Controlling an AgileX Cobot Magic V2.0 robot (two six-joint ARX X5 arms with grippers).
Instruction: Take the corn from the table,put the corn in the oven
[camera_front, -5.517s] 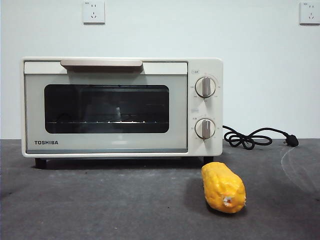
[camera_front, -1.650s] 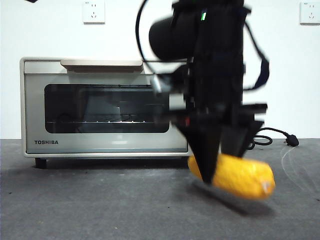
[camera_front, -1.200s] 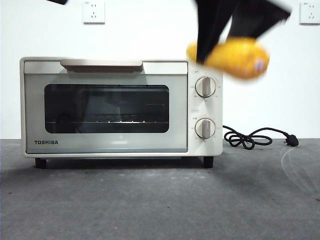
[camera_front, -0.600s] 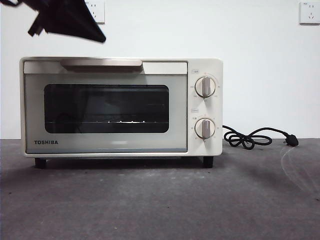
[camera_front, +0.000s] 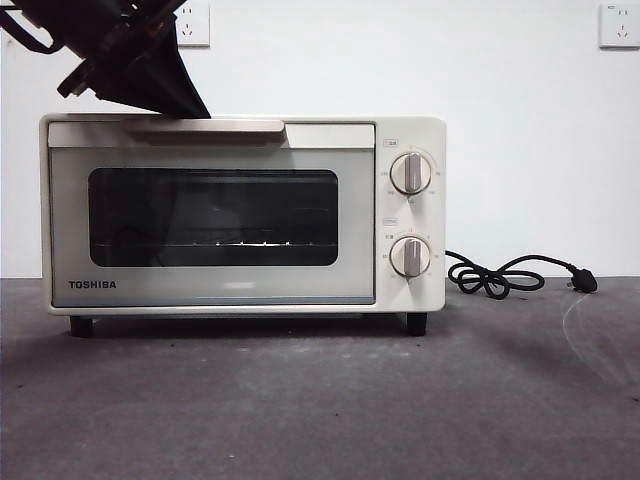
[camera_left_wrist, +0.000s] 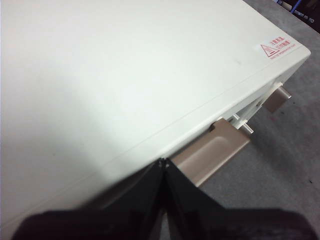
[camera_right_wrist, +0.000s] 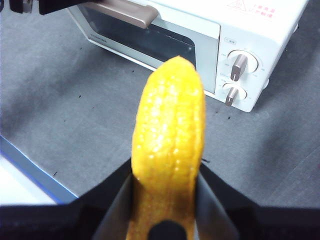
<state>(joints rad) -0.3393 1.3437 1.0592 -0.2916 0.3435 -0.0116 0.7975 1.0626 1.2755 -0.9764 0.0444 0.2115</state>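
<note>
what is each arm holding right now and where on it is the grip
The right gripper clamps the bumpy yellow-orange corn cob at its lower end. The left gripper, jaws shut, holds nothing above the cream-white toaster oven.

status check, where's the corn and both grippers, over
Right gripper shut on the corn, held high over the table. Left gripper shut, at the oven handle. Oven door closed, blocking entry.

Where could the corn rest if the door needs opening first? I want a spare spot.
The table is bare in front of the oven and beside its knobs, short of the cord. The left gripper crowds the handle; the right gripper holds the corn.
</note>
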